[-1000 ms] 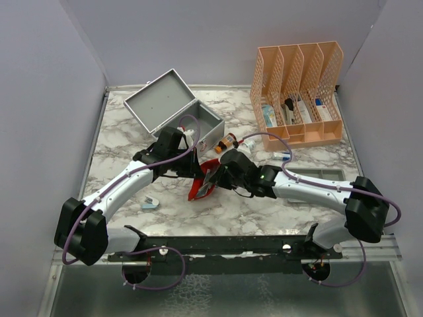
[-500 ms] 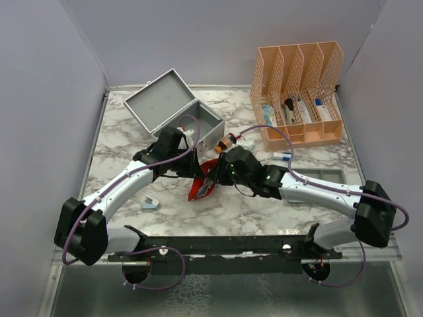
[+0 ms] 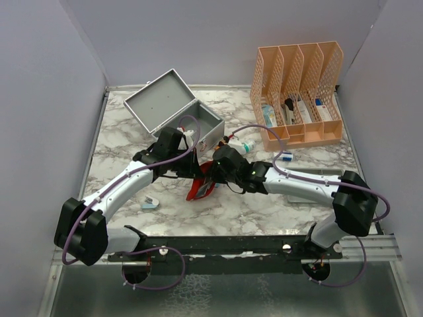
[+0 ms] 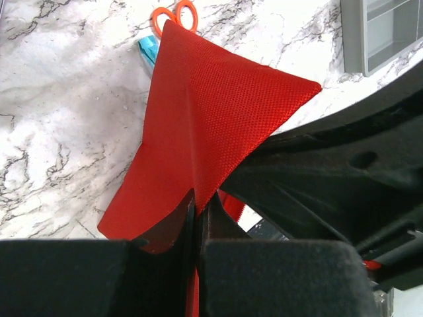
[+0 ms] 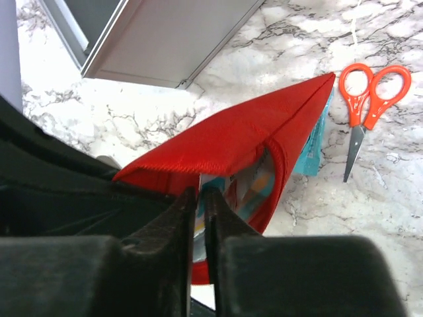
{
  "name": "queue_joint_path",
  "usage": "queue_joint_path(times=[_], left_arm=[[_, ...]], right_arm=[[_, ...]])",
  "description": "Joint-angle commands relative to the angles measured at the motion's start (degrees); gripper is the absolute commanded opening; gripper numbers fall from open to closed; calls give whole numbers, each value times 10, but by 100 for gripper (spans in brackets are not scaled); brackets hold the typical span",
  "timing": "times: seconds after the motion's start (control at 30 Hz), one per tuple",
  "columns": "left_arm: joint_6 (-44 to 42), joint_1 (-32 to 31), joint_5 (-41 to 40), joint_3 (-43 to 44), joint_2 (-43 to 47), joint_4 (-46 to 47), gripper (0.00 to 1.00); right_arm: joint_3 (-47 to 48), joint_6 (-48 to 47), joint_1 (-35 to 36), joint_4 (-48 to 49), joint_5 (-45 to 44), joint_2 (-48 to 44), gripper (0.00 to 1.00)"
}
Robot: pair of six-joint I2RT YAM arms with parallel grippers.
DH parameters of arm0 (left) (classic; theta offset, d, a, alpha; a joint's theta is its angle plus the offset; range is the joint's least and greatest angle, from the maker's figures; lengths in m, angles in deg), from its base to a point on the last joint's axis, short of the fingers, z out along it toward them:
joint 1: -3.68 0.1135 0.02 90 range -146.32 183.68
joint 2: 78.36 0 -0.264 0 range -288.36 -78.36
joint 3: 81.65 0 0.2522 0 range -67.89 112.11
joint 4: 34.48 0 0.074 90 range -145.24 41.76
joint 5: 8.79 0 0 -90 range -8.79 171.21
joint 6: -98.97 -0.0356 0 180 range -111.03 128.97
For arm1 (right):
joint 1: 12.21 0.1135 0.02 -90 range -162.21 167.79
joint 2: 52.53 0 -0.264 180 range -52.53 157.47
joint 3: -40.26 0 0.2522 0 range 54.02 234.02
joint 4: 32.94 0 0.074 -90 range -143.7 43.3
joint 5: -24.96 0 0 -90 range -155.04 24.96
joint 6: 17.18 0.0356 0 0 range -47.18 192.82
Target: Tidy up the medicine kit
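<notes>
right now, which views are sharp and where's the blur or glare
Top external: even soft light, scene sharp. Left wrist: red pouch crisp to the weave, left tool dark and soft. Right wrist: orange scissors sharp, right tool a blurred black mass.

From above, the red pouch [image 3: 197,190] is mostly hidden.
</notes>
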Motion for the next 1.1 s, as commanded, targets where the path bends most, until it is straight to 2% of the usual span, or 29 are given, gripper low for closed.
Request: queue_joint_path(times=[0.0,0.07,0.2,0.43,0.53,0.77,0.87,1.07], left_arm=[[3,-4,18,-2,24,10,0],[3,-3,18,-4,26,10,0],[3,-4,18,-5,27,10,0],[3,-4,18,-6,33,10,0],[3,-4,18,-7,34,10,0],[3,-4,18,-8,30,10,0],[3,-4,18,-7,28,10,0],[3,-4,18,-8,32,10,0]], right_arm=[[19,45,-3,-17,-53,18,7],[20,59,-3,-19,-61,22,2],[32,105,-6,-48,-82,34,1],[40,74,-22,-18,-37,43,1],[38,58,-25,-15,-19,26,7],[11,-4,-27,10,20,-65,34],[-6,-26,-27,2,22,-106,37],[-43,-26,-27,-63,-31,-163,38]])
